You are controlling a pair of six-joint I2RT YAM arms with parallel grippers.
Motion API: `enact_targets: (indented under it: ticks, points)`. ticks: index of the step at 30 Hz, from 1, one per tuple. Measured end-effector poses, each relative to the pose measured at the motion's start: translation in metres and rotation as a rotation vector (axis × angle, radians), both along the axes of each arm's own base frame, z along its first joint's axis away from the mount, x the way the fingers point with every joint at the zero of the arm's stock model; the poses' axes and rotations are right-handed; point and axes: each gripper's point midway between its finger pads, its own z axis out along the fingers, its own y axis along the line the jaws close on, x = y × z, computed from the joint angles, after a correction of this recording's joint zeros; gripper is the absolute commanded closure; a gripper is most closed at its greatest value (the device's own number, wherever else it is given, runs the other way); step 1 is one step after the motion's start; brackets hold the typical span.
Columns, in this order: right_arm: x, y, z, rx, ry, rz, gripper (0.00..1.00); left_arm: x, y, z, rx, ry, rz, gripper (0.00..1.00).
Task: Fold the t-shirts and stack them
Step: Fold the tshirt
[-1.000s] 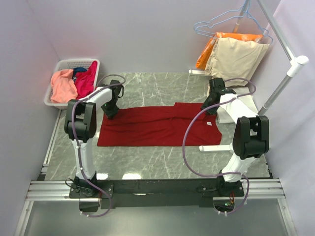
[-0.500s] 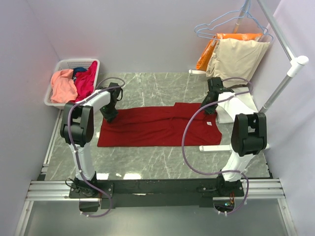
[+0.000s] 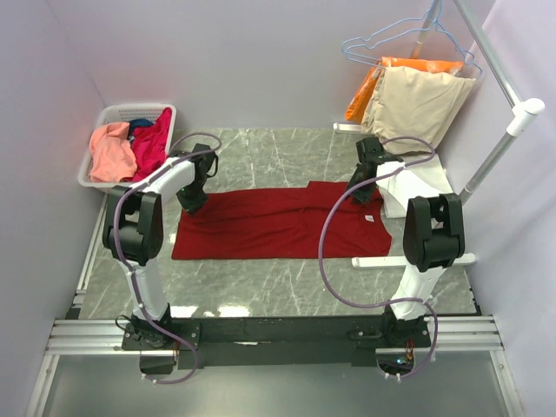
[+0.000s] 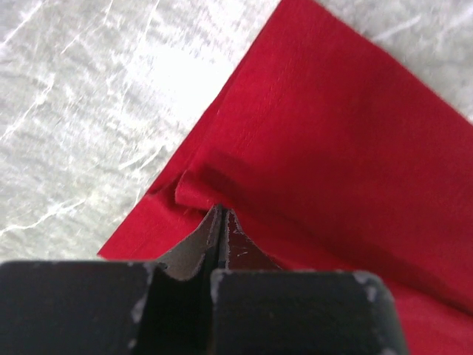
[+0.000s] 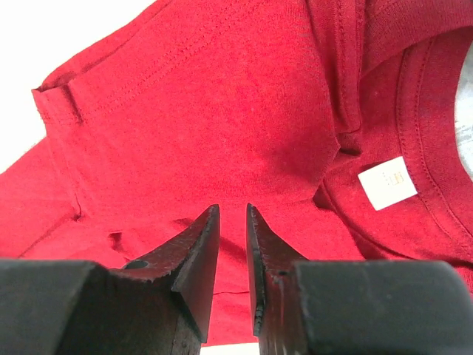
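A dark red t-shirt (image 3: 278, 221) lies flat on the marble table, folded lengthwise, collar to the right. My left gripper (image 3: 193, 204) is at its far left corner. In the left wrist view its jaws are shut on a small puckered fold of the dark red t-shirt (image 4: 310, 133). My right gripper (image 3: 360, 193) is low over the far right corner of the shirt (image 5: 222, 111). Its fingers (image 5: 196, 248) stand a narrow gap apart, near the collar label (image 5: 387, 183). Salmon-pink, magenta and blue t-shirts (image 3: 130, 143) lie in a basket. A cream-white folded piece (image 3: 396, 208) sits by the right arm.
The white basket (image 3: 97, 126) stands at the back left corner. Beige and orange garments (image 3: 417, 95) hang on wire hangers from a white rack pole (image 3: 504, 139) at the back right. The rack's base bar (image 3: 378, 261) lies beside the shirt's near right corner.
My left gripper's jaws have closed on the shirt's far left corner. The right gripper has shifted slightly left, and its jaws have narrowed.
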Motion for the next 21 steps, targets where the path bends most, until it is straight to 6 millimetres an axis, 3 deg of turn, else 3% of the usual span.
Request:
enact_targets:
  ticks: [11,16,21]
  points:
    - [-0.001,0.000,0.000,-0.003,0.002,0.003,0.74,-0.030,-0.008,0.043,0.014,-0.060,-0.053,0.99]
    - [-0.001,0.000,0.000,-0.003,0.003,0.004,0.74,-0.050,-0.010,0.039,0.036,-0.040,-0.065,0.99]
    - [-0.002,0.002,-0.001,-0.002,0.004,0.012,0.74,-0.067,-0.007,0.025,0.049,0.009,-0.065,0.77]
